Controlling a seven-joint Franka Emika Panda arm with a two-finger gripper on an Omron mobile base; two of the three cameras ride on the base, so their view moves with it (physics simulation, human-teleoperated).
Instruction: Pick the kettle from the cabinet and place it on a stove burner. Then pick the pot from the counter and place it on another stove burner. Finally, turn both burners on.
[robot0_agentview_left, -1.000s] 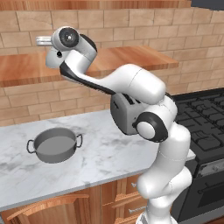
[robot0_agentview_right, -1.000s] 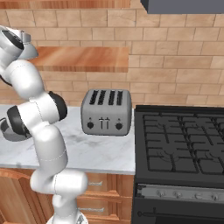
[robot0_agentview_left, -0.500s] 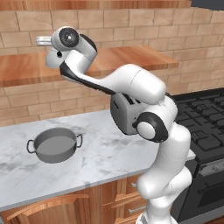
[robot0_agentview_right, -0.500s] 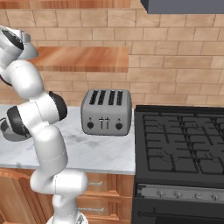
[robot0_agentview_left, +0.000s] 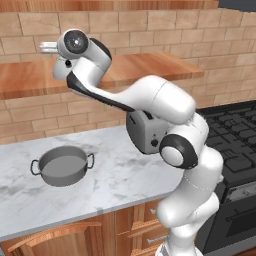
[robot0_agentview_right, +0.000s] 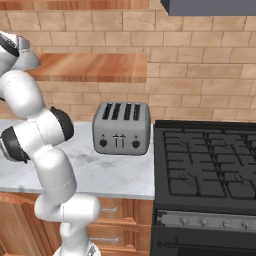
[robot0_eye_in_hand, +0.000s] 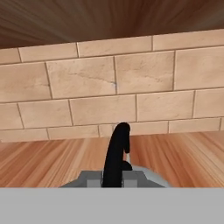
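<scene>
- Gripping is confirmed: in the hand view the gripper (robot0_eye_in_hand: 114, 178) has its jaws clamped on the kettle's (robot0_eye_in_hand: 148, 178) thin black arched handle (robot0_eye_in_hand: 117, 153), which rises between the 2 fingertips.
- Kettle lies directly below and ahead of the jaws; its grey dome shows just past the fingertips, and the handle's arch runs away from the camera toward the wall.
- Kettle sits over the wooden cabinet (robot0_agentview_left: 150, 67) shelf; whether it rests on the board or has cleared it cannot be told.
- Brick wall (robot0_eye_in_hand: 113, 96) stands close behind, so judged exit is back toward the robot.
- Pot (robot0_agentview_left: 63, 165) waits on the marble surface (robot0_agentview_left: 125, 175), well left of the toaster (robot0_agentview_right: 121, 127).
- Stove burners (robot0_agentview_right: 210, 160) lie far right, bare; judged carry is long and sideways.
</scene>
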